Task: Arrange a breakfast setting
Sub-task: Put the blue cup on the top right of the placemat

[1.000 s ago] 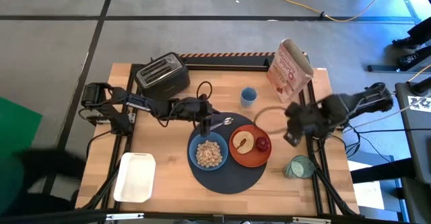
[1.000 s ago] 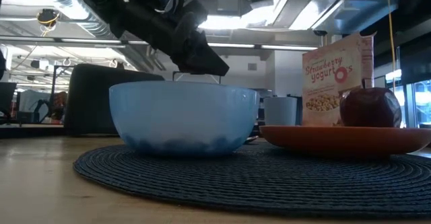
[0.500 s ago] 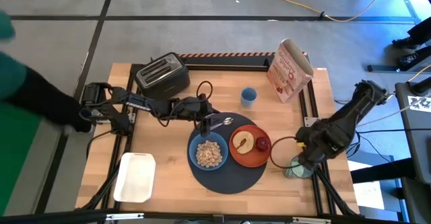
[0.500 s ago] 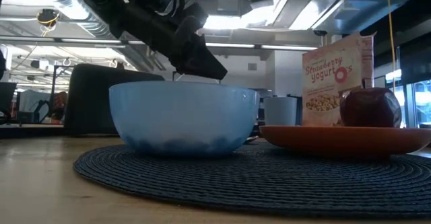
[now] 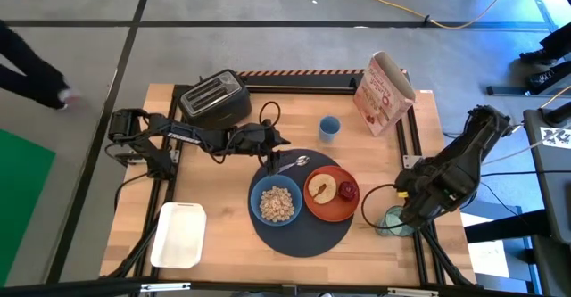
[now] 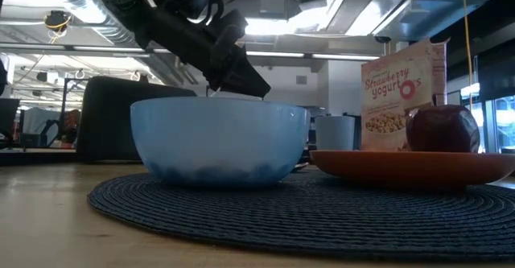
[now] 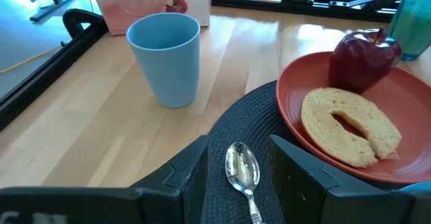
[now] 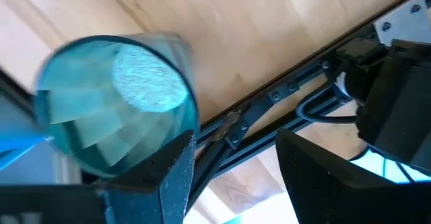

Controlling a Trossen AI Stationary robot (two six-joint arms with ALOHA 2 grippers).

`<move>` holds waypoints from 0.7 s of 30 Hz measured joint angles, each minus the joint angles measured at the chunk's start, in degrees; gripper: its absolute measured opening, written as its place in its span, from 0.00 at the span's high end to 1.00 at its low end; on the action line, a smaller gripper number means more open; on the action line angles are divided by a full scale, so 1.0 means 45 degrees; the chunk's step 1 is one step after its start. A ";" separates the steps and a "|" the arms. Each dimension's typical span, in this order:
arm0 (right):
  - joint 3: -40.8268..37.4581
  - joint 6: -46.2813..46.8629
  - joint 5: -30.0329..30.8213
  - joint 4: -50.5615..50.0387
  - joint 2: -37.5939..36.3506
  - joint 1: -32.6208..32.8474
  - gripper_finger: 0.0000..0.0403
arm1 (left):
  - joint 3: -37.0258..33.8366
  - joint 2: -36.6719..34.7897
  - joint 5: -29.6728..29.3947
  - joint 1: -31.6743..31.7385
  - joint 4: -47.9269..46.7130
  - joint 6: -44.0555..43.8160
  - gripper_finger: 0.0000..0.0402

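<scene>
Here the right claw [image 5: 403, 215] hangs over the green-tinted glass [image 5: 393, 220], which stands upright on the bench [image 5: 214, 235] off the right edge of the round placemat [image 5: 308, 230]. The wrist view looks down into the glass's mouth, and it lies just to one side of the spread fingers, not between them, so the claw likely has to shift sideways before it can grip. The left arm is well away from the glass; its left claw [image 5: 270, 159] is spread over the spoon [image 7: 242, 173], whose handle runs back toward the claw and whose bowl end points away from it.

By count: one glass, one spoon, one light-blue bowl [image 5: 276, 202] with cereal, one orange-red plate [image 5: 331, 193] carrying one toast slice [image 5: 322, 189] and one red fruit [image 5: 348, 191].
</scene>
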 joint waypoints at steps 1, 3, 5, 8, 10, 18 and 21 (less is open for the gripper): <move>0.0101 -0.0004 0.0002 0.0052 -0.0003 0.0000 0.50 | 0.0000 0.0000 0.0000 0.0000 0.0000 0.0000 0.63; 0.0151 -0.0060 0.0154 0.0395 -0.0016 0.0000 0.50 | 0.0000 0.0000 0.0000 -0.0002 0.0000 -0.0010 0.63; 0.0150 -0.0112 0.0537 0.0656 -0.0005 0.0000 0.50 | 0.0000 0.0000 0.0003 -0.0010 -0.0001 -0.0015 0.63; 0.0106 -0.0085 0.1025 0.0959 0.0038 0.0000 0.50 | 0.0000 0.0000 0.0005 -0.0010 -0.0005 -0.0019 0.63; -0.0090 -0.0086 0.1037 0.1297 0.0061 -0.0010 0.50 | 0.0000 0.0000 0.0009 -0.0010 -0.0009 -0.0015 0.63; -0.1300 -0.0077 0.0758 0.1683 0.0067 -0.0009 0.50 | 0.0000 0.0000 0.0010 -0.0160 -0.0087 -0.0015 0.63; -0.1650 -0.0094 0.0618 0.1726 0.0067 -0.0010 0.52 | 0.0000 0.0000 0.0017 -0.0162 -0.0097 -0.0015 0.63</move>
